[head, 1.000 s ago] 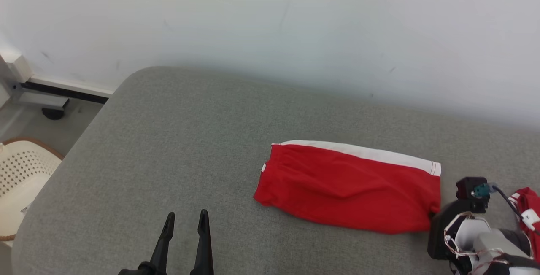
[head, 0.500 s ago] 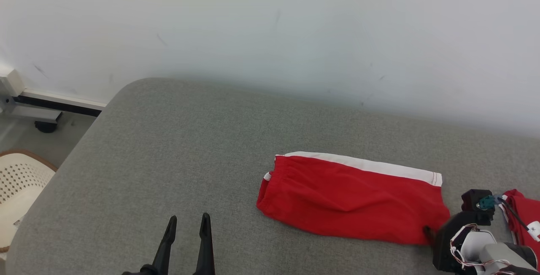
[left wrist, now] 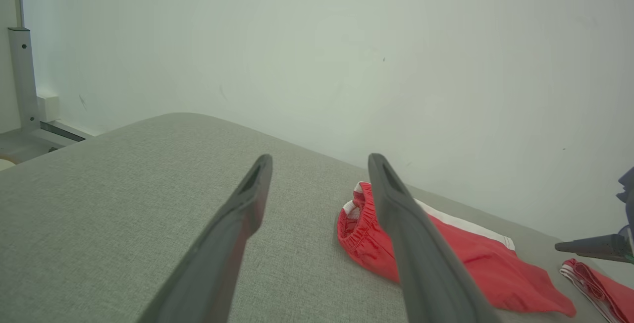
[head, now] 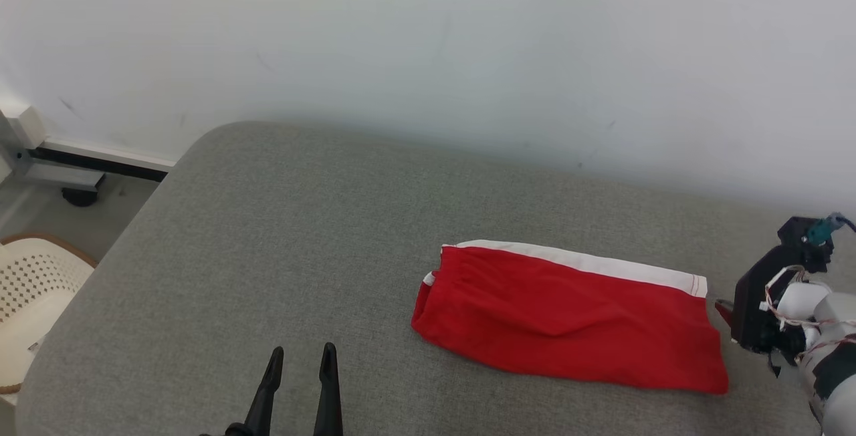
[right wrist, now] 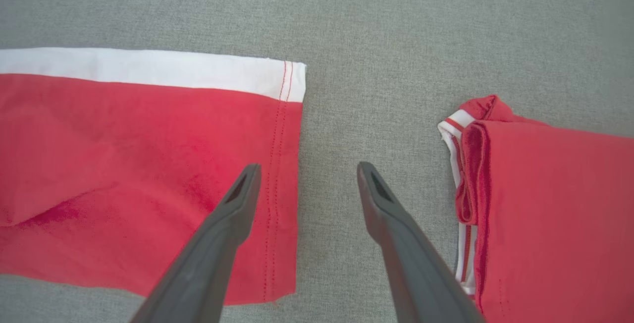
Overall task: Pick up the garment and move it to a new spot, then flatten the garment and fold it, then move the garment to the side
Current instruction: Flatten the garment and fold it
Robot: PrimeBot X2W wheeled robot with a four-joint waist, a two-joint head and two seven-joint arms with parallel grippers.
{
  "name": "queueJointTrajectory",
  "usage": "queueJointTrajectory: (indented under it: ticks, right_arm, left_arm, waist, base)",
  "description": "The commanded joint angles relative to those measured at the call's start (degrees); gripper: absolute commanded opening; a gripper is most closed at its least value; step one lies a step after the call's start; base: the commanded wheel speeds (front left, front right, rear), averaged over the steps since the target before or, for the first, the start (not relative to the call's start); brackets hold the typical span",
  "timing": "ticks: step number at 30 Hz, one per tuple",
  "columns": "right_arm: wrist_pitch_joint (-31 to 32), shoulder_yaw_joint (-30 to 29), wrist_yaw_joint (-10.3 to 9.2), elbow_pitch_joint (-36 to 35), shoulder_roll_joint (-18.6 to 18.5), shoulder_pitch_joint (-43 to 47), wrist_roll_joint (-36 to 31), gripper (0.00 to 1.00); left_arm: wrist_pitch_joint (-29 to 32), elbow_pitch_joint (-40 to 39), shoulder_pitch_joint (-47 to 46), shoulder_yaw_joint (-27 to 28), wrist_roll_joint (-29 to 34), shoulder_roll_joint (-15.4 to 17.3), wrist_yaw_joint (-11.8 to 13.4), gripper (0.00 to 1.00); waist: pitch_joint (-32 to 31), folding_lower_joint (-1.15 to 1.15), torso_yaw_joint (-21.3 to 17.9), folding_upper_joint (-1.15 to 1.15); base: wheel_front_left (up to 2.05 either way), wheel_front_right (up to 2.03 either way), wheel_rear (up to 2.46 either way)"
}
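the red garment (head: 568,319) with a white band along its far edge lies folded flat on the grey fabric-covered worktop (head: 267,235), right of the middle and near the wall (head: 428,55). the right hand (right wrist: 308,168) hovers at the garment's hemmed end with its fingers spread apart and nothing between them. in the right wrist view one finger is over the stitched hem and the other over bare grey fabric. beside it lies a second folded red piece (right wrist: 545,214), apart from the garment. the left hand (head: 302,349) is well apart to the left, fingers also spread and empty, above bare worktop. a pale perforated basket (head: 33,289) sits off the worktop's left edge.
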Motion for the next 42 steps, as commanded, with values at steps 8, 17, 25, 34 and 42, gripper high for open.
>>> queueJointTrajectory:
  ticks: [8, 17, 25, 34, 42]
  right_arm:
    - [9.32, -7.2, -0.15, 1.9, -3.16, -2.04, -4.06, 1.0]
    - [13.04, -18.7, -0.15, 1.88, -2.59, 0.5, -10.81, 1.0]
    - [13.11, -29.7, -0.15, 1.93, 0.1, -0.04, -20.34, 1.0]
    - [13.29, -41.11, -0.15, 1.58, 3.43, -0.61, -34.66, 1.0]
    - [15.72, -52.86, -0.16, -7.12, 6.38, 2.97, -46.09, 0.0]
  left_arm:
    - [-0.19, 0.71, -1.28, -1.57, -0.01, 0.07, -0.5, 1.0]
    - [-0.19, 0.28, -2.46, -2.29, -0.38, 0.04, -0.29, 1.0]
    - [-0.19, 0.16, -3.13, -3.16, -0.71, 0.05, -0.03, 1.0]
    - [-0.19, 0.49, -3.58, -4.01, -1.89, 0.05, 0.45, 1.0]
    - [-0.19, 0.49, -3.72, -4.16, -2.06, 0.05, 0.61, 1.0]
  waist:
    - [3.38, 0.0, 4.21, 0.0]
    - [6.12, 0.0, 6.81, 0.0]
    - [7.53, 0.0, 8.34, 0.0]
    - [8.73, 0.0, 9.99, 0.0]
    - [9.06, 0.0, 10.53, 0.0]
  base:
    - [0.0, 0.0, 0.0]
    - [0.0, 0.0, 0.0]
    - [0.0, 0.0, 0.0]
    - [0.0, 0.0, 0.0]
    - [0.0, 0.0, 0.0]
